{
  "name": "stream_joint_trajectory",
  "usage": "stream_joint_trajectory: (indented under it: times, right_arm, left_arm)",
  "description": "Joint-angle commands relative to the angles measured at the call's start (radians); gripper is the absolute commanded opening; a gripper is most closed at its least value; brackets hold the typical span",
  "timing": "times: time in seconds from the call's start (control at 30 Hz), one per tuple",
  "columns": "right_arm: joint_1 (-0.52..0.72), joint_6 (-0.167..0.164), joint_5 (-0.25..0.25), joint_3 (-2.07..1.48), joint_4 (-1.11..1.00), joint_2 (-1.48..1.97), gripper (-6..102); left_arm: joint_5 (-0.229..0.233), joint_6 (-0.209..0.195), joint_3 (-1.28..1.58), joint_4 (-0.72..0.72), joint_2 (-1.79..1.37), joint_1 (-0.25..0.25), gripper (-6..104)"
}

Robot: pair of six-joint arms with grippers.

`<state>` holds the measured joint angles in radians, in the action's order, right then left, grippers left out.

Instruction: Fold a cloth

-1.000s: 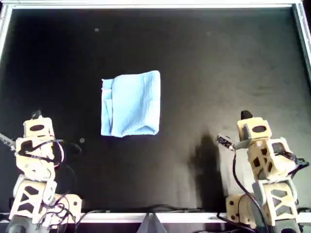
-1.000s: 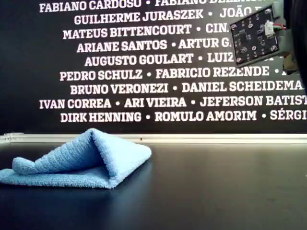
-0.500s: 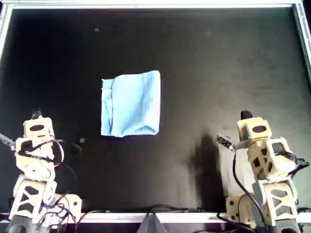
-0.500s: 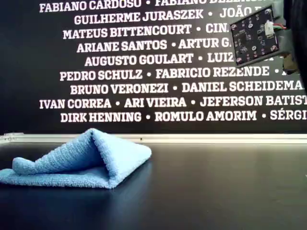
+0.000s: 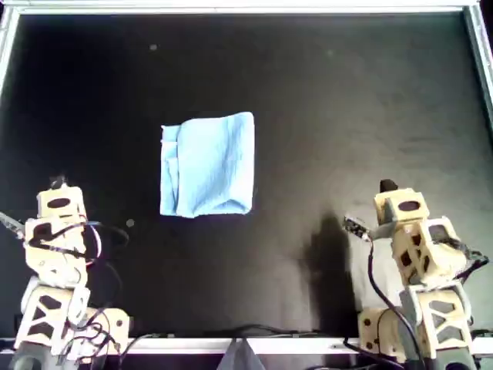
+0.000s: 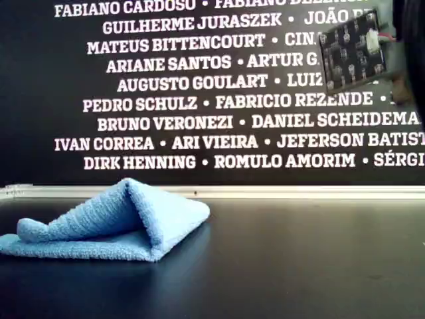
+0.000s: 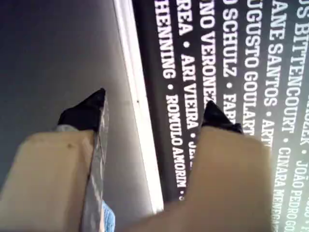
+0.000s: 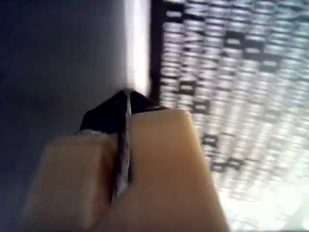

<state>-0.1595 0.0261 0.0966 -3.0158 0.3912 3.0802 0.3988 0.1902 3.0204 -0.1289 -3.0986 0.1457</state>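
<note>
The light-blue cloth [image 5: 206,164] lies folded into a rectangle left of the middle of the black table in the overhead view. In the exterior view the cloth [image 6: 119,222] has its upper layer arched up in a hump. No gripper touches it. My left gripper [image 7: 157,99] is open and empty, with a sliver of cloth [image 7: 108,220] beyond it. My right gripper [image 8: 126,94] is shut on nothing, and its view is blurred. In the overhead view both arms stand near the front edge, the left gripper [image 5: 57,183] at lower left and the right gripper [image 5: 387,186] at lower right.
A pale metal rim [image 5: 246,8] borders the black table [image 5: 347,100]. Behind it stands a dark wall with white names [image 6: 199,100]. A small circuit board [image 6: 350,53] on an arm hangs at the exterior view's upper right. Cables trail by both arm bases.
The arm at the overhead view's lower right has shifted slightly, and its circuit board blurs in the exterior view. The cloth and the other arm have not moved.
</note>
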Motion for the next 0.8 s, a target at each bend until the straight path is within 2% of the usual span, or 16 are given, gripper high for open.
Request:
stream_joint_trajectory:
  times: [0.0,0.2,0.37,0.43,0.77]
  right_arm:
    - [0.000,0.031,-0.005,-0.014,0.048,0.034,3]
    - [0.003,0.018,0.015,-0.014,0.075,0.034,2]
    - [0.002,0.018,-0.002,-0.014,0.278,0.034,2]
    - [0.002,0.018,0.012,-0.014,0.318,0.035,2]
    - [0.002,0.018,0.014,-0.014,0.322,0.035,2]
  left_arm:
    - [0.000,-0.006,-0.014,0.000,-0.003,-0.015,70]
    - [0.000,-0.006,-0.014,0.000,-0.003,-0.015,70]
    - [0.000,-0.006,-0.014,0.000,-0.003,-0.015,70]
    - [0.000,-0.006,-0.014,0.000,-0.003,-0.015,70]
    - [0.000,-0.006,-0.014,0.000,-0.003,-0.015,70]
